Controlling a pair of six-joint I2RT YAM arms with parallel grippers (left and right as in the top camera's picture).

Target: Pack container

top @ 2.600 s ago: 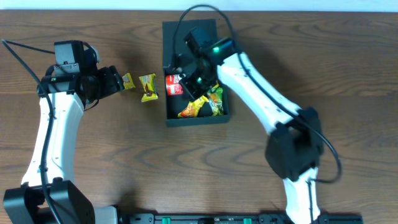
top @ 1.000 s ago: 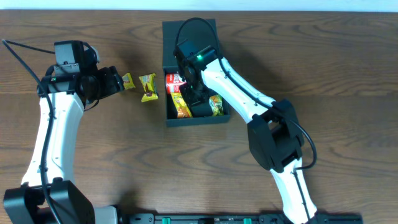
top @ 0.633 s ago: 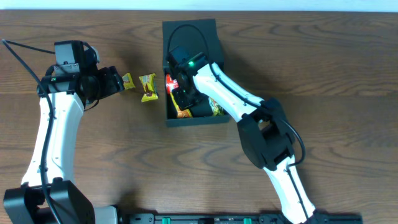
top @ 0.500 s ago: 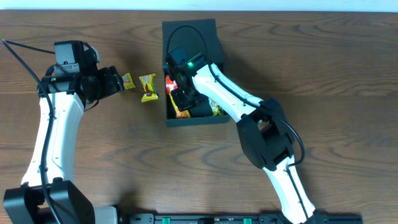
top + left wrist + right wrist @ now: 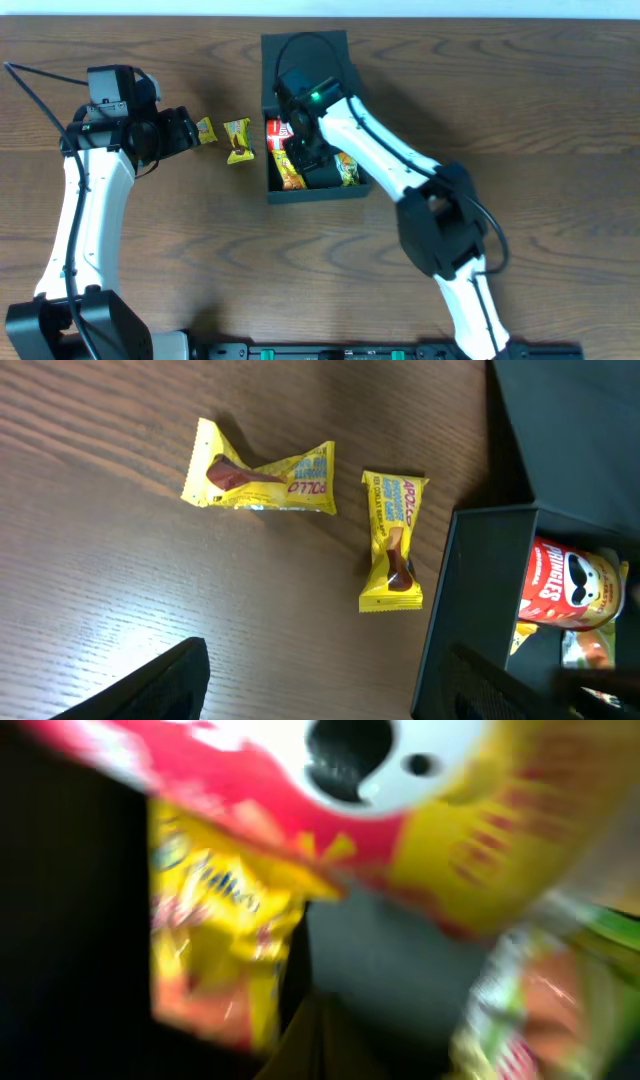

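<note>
With the right gripper (image 5: 305, 155) sunk among packets (image 5: 290, 172) in the container (image 5: 315, 192) at far centre, its jaws unreadable, lifting could drag one out; left gripper (image 5: 340, 690) hangs wide, empty

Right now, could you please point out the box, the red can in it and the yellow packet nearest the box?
box (image 5: 318, 194), overhead view, on the wall nearest the robot.
red can (image 5: 558, 592), left wrist view, on its printed side.
yellow packet (image 5: 392, 530), left wrist view, on its middle.
</note>
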